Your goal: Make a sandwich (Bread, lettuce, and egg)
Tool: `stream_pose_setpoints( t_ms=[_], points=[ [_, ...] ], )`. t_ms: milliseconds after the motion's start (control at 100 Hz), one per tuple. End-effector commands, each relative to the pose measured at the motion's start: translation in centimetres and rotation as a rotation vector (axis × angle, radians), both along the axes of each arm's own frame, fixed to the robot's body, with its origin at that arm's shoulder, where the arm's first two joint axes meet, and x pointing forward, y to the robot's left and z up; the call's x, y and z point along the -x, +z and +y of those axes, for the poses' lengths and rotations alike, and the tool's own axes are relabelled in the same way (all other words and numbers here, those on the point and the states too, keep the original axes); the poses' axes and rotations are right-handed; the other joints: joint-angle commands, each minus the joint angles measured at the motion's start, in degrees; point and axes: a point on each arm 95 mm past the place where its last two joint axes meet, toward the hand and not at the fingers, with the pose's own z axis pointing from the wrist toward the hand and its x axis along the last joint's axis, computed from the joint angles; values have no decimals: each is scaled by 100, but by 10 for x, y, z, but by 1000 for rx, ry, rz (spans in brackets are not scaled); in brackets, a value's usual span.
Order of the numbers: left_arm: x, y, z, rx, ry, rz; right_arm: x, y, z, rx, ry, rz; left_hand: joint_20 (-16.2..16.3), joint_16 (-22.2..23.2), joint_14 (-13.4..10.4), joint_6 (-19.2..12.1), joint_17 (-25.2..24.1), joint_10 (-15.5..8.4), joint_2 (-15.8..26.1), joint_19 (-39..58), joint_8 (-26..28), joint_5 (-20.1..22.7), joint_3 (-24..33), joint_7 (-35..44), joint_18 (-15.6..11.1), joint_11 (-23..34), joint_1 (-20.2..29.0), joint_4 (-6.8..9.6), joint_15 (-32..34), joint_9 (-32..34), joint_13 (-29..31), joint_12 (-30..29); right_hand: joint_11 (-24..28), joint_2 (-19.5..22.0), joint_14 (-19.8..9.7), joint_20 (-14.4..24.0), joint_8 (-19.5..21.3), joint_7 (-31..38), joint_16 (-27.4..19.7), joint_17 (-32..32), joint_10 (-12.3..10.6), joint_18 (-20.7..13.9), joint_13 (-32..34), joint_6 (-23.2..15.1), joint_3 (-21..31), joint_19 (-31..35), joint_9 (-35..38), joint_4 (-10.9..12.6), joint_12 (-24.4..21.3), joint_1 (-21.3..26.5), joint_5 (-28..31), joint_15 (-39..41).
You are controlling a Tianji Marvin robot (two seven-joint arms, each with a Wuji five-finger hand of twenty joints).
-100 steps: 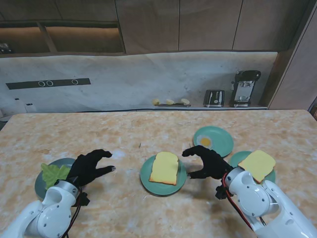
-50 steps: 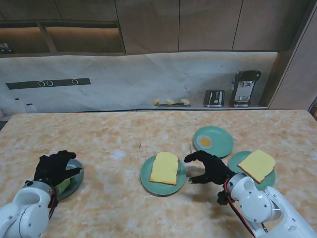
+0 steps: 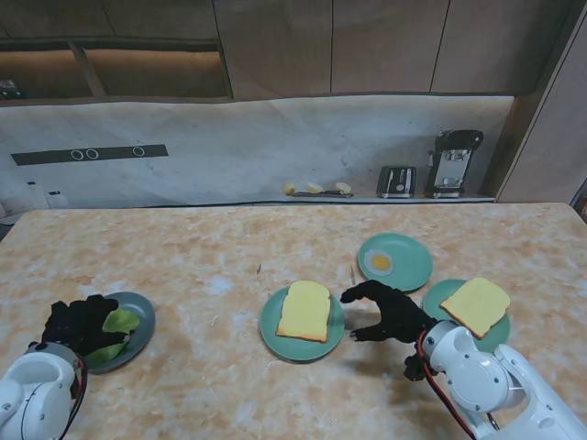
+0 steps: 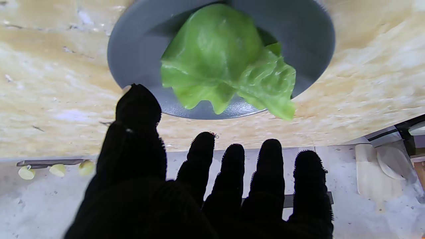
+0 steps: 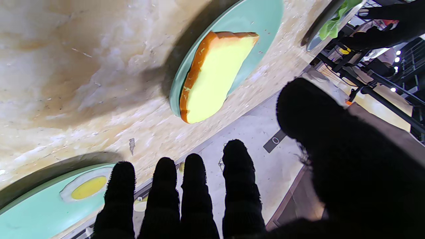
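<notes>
Marbled kitchen table (image 3: 229,247), wooden cabinets (image 3: 330,46)

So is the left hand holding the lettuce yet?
No, the left hand is open with fingers spread, and the lettuce lies untouched on its grey plate.

From the stand, the left hand (image 3: 81,323) covers the near-left part of the lettuce (image 3: 117,324) and its grey plate (image 3: 139,316). Its fingers do not touch the leaf. The right hand (image 3: 390,312) hides a sliver of the table (image 3: 229,247). The egg plate (image 5: 40,212) is cut off in the right wrist view.
</notes>
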Motion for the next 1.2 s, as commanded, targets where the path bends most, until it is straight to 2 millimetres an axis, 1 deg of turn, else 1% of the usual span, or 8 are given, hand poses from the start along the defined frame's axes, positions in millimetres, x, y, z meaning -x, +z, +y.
stream_pose_setpoints(
  t_ms=[0, 140, 310, 420, 600, 880, 1110, 1190],
  points=[
    [6, -7, 4, -15, 8, 30, 8, -4, 5, -16, 29, 22, -129, -88, -33, 24, -129, -4, -136, -130, -40, -257, 26, -142, 82, -100, 173, 52, -147, -265, -191, -18, 64, 31, -103, -31, 83, -72, 73, -139, -13, -24, 61, -58, -46, -110, 2, -156, -4558, -154, 72, -35],
    [4, -11, 5, -27, 18, 36, 12, -5, 7, -22, 44, 28, -112, -66, -38, 31, -131, -3, -154, -186, -27, -333, 27, -160, 88, -89, 142, 56, -146, -311, -211, 11, 60, 52, -115, -33, 91, -67, 70, -164, -18, -23, 59, -60, -52, -152, 8, -159, -4559, -178, 105, -52],
    [-3, -15, 5, -40, 37, 23, 14, -4, 7, -31, 46, 23, -63, -34, -27, 65, -151, 14, -149, -213, -15, -472, 48, -189, 69, -78, 166, 64, -140, -421, -290, 48, 47, 56, -122, -24, 95, -77, 75, -172, -33, -26, 67, -53, -31, -186, 34, -154, -4565, -171, 118, -56],
    [-8, -20, 2, -40, 65, 7, 14, -5, 7, -31, 46, 23, -9, -2, -9, 190, -164, 47, -113, -187, -8, -561, 47, -207, 68, -48, 151, 63, -102, -462, -321, 79, 37, 61, -113, -14, 99, -79, 75, -173, -35, -28, 70, -55, -20, -199, 52, -153, -4568, -173, 126, -61],
    [-14, -28, -5, -9, 89, 16, 15, -6, 7, -32, 44, 30, 57, 19, 25, 318, -159, 78, -77, -136, -27, -505, 24, -255, 101, -37, 64, 54, -72, -455, -335, 95, 28, 57, -118, 4, 105, -86, 78, -177, -39, -31, 78, -47, -10, -225, 63, -152, -4569, -165, 133, -64],
    [-15, -35, -9, 29, 131, 38, 15, -7, 7, -32, 42, 37, 97, 7, 63, 343, -119, 103, 0, -103, -47, -407, 33, -347, 167, -97, 57, 48, -87, -434, -336, 66, 24, 201, -126, 33, 114, -91, 83, -182, -45, -38, 98, -46, 65, -260, 88, -110, -4566, -203, 147, -61],
    [-16, -44, -10, 21, 144, 45, 15, -8, 8, -34, 42, 40, 108, -3, 62, 339, -82, 95, -155, -82, -43, -470, 129, -418, 181, -99, 316, 89, -88, -473, -331, 61, 28, 266, -121, 54, 118, -94, 90, -184, -44, -37, 117, -37, 114, -282, 106, -95, -4561, -208, 150, -49],
    [-18, -46, -11, 20, 150, 46, 15, -8, 8, -33, 41, 41, 163, 28, 75, 348, -6, 103, -262, 61, 11, -494, 328, -361, 239, -35, 473, 141, -14, -466, -282, 91, 30, 253, -117, 62, 122, -90, 90, -183, -42, -37, 118, -38, 133, -287, 109, -91, -4558, -200, 156, -48]
  ],
)
